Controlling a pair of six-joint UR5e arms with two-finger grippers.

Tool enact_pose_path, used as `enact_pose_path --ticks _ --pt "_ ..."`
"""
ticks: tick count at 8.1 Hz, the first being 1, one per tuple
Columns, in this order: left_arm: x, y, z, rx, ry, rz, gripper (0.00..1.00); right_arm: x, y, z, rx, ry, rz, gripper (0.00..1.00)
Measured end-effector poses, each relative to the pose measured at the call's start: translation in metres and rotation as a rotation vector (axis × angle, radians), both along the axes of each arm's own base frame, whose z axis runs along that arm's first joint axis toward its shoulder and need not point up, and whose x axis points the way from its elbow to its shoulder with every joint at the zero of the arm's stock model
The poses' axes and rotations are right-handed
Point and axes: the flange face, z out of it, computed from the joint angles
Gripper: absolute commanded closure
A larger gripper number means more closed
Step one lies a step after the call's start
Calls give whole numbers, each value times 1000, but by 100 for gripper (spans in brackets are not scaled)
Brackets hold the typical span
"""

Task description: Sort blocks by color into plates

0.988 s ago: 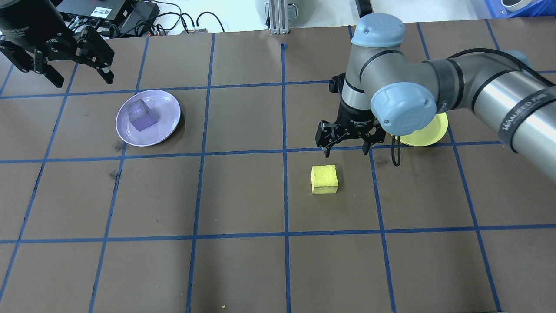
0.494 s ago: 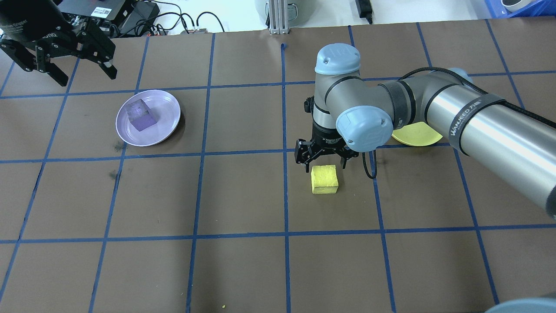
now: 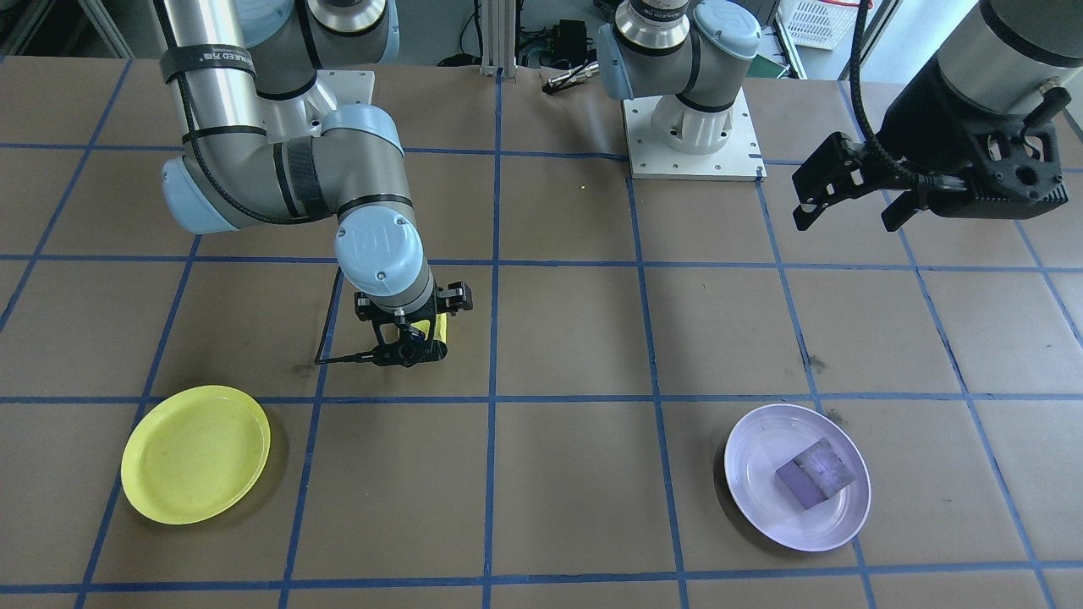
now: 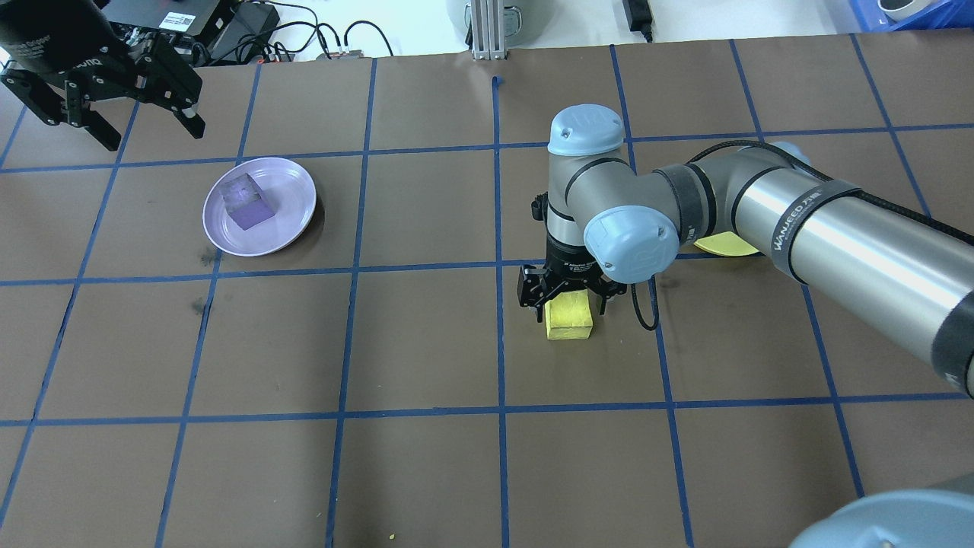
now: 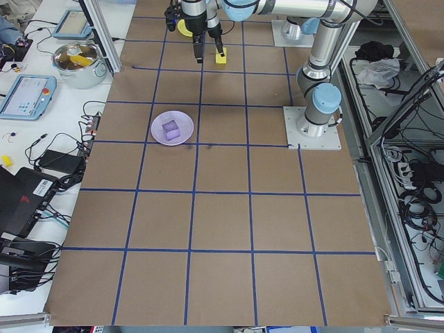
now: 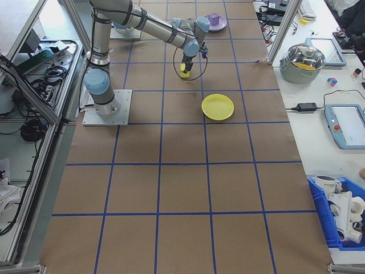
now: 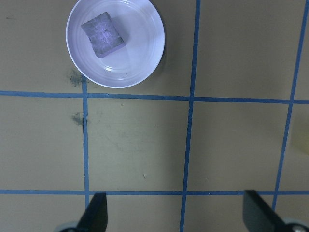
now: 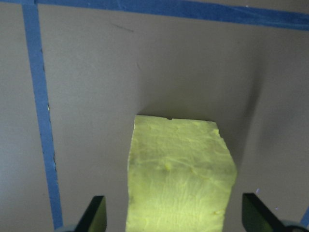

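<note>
Lower and further forward than a second ago, the right gripper [image 4: 564, 295] now straddles the yellow block [image 4: 570, 321], which sits on the worktop [image 4: 426, 342] where it was; in the right wrist view the block [image 8: 179, 176] lies between the spread fingertips [image 8: 95, 212] with a gap on each side, so the gripper is released and nothing is grasped yet. That suggests the approach is nearly finished and closing on the block is the step in hand. The purple block [image 4: 246, 202] already rests inside the lavender plate [image 4: 293, 221] on the far left, so half the sorting looks done. The left gripper [image 4: 114, 129] has barely shifted: it hangs above the worktop beyond the lavender plate, fingers apart and empty. The yellow plate [image 3: 161, 491] lies to the right of the yellow block and a little farther, apart from it; from overhead the right arm covers most of it. Bare brown worktop with blue tape lines lies between block and plate, so the carry looks unobstructed.
</note>
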Motion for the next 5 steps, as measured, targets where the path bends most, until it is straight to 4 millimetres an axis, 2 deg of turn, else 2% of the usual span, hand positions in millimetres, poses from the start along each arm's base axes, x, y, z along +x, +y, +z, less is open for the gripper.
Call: enact_pose_path --ticks 1,2,3,5 --pt "0 0 0 0 -1 0 0 0 0 -9 12 2 0 33" --pt "1 0 0 0 -1 0 0 1 -1 -16 16 3 0 93" --pt "1 0 0 0 -2 0 0 1 -3 -19 10 1 -1 100" --pt "1 0 0 0 -2 0 0 1 -9 -16 -30 2 -9 100"
